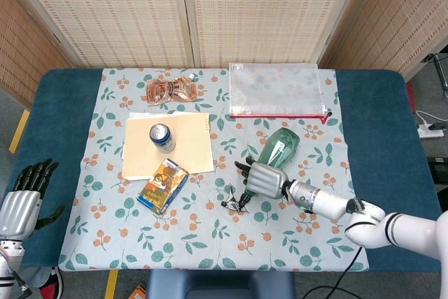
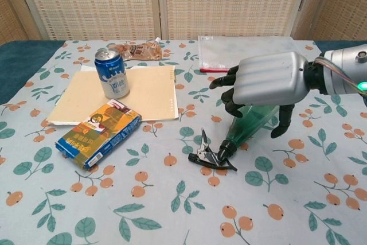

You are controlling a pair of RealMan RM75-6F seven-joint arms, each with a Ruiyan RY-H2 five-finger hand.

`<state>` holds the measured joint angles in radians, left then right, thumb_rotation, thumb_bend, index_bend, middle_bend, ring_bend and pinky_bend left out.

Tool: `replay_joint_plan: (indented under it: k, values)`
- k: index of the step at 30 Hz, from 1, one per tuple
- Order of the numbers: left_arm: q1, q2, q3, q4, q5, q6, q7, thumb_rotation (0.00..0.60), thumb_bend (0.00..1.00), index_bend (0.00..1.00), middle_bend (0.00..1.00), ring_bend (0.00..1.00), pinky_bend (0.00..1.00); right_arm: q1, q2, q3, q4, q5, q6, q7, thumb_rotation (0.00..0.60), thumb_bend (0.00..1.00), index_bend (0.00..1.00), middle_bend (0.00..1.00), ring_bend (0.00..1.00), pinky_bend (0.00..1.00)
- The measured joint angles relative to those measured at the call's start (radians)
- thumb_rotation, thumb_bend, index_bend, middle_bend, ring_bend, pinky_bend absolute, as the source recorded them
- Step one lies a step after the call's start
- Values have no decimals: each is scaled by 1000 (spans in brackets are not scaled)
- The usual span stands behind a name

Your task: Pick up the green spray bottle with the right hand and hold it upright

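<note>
The head view looks steeply down from above the near edge of the desk (image 1: 378, 166), far enough back to take in the whole floral cloth (image 1: 210, 236), the woven screens behind and strips of floor at both sides. The chest view sits low and close, facing slantwise down across the cloth toward those screens, cropping the desk edges. Both share the blue can (image 1: 162, 137) (image 2: 112, 73), the snack box (image 1: 163, 185) (image 2: 98, 132) and the right hand (image 1: 264, 178) (image 2: 269, 78) over the green spray bottle (image 1: 278, 146) (image 2: 255, 119).
</note>
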<state>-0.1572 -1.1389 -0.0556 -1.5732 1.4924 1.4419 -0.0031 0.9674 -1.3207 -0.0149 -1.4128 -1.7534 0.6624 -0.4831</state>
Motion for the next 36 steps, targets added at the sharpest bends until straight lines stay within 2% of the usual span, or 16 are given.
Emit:
replay_joint_plan:
  k: [7, 11, 15, 36]
  values:
    - [0, 2, 1, 0, 0, -2, -8, 600, 234, 0, 0, 0, 0, 5, -58, 1, 66, 12, 13, 20, 600, 0, 307, 300, 51, 244]
    - [-1, 5, 2, -1, 1, -4, -15, 600, 235, 0, 0, 0, 0, -2, -82, 7, 95, 45, 15, 13, 600, 0, 272, 300, 51, 232]
    - [-1, 5, 2, -1, 1, -5, -18, 600, 234, 0, 0, 0, 0, -13, -104, 8, 115, 74, 15, 5, 600, 0, 300, 300, 51, 232]
    - [0, 4, -2, -7, -8, -4, -15, 600, 233, 0, 0, 0, 0, -14, -172, -27, 206, 66, 46, 29, 600, 0, 410, 304, 83, 241]
